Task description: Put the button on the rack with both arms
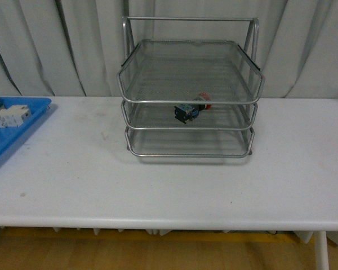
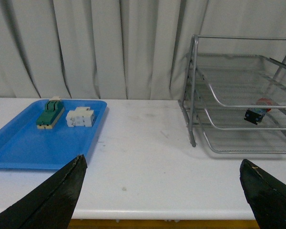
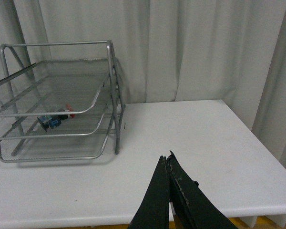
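- Evidently placement is complete; nothing appears left beyond holding both arms clear.
- Nearest: left gripper (image 2: 162, 200) jaws spread wide, empty; right gripper (image 3: 168, 191) jaws pressed together, empty.
- Farther: the rack (image 1: 190, 101) stands toward the desk's (image 1: 169, 180) back edge.
- The button (image 1: 191, 108) lies on its middle tier.

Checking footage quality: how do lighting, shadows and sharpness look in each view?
Front view: soft, even light, faint shadow under the rack, slightly hazy. Left wrist view: blue tray clear, no glare. Right wrist view: button small and blurry behind mesh.
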`<state>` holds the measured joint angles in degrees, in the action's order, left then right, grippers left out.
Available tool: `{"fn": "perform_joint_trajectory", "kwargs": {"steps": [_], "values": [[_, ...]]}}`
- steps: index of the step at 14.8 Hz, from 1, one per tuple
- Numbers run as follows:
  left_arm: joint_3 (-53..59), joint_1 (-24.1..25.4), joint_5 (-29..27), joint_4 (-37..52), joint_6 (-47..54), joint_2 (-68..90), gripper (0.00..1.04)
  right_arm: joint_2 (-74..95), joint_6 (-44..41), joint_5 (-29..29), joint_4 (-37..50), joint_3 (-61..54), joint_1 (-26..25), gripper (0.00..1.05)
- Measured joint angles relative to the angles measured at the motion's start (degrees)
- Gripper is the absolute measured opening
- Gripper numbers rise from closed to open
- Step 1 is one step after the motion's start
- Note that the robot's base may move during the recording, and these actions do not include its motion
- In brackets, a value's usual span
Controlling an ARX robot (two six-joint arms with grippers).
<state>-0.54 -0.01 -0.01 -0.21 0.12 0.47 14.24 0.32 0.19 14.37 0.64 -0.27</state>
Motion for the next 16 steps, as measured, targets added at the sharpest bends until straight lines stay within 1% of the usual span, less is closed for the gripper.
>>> {"fn": "perform_joint_trajectory", "kwargs": {"steps": [4, 5, 6, 7, 9, 13, 14, 16], "values": [[0.00, 0.00, 0.00, 0.00, 0.00, 0.00, 0.98, -4.07, 0.02, 0.00, -4.07, 0.00, 0.00, 0.02], [0.00, 0.00, 0.00, 0.00, 0.00, 0.00, 0.98, -5.90, 0.02, 0.02, -6.75, 0.02, 0.00, 0.02], [0.00, 0.00, 0.02, -0.02, 0.00, 0.00, 0.98, -14.10, 0.02, -0.17, -13.53, 0.13, 0.00, 0.02], [0.00, 0.00, 0.02, 0.00, 0.00, 0.00, 0.98, -14.01, -0.11, -0.15, -14.58, 0.02, 0.00, 0.12], [0.00, 0.00, 0.00, 0.02, -0.02, 0.00, 0.98, -14.10, -0.11, -0.15, -14.60, 0.02, 0.00, 0.65], [0.00, 0.00, 0.00, 0.02, 0.00, 0.00, 0.98, -14.10, -0.13, -0.15, -14.58, 0.02, 0.00, 0.96], [0.00, 0.00, 0.00, 0.02, 0.00, 0.00, 0.98, -14.10, -0.11, -0.15, -14.58, 0.02, 0.00, 1.00], [0.00, 0.00, 0.00, 0.02, 0.00, 0.00, 0.98, -14.10, -0.15, -0.15, -14.58, 0.02, 0.00, 0.97]]}}
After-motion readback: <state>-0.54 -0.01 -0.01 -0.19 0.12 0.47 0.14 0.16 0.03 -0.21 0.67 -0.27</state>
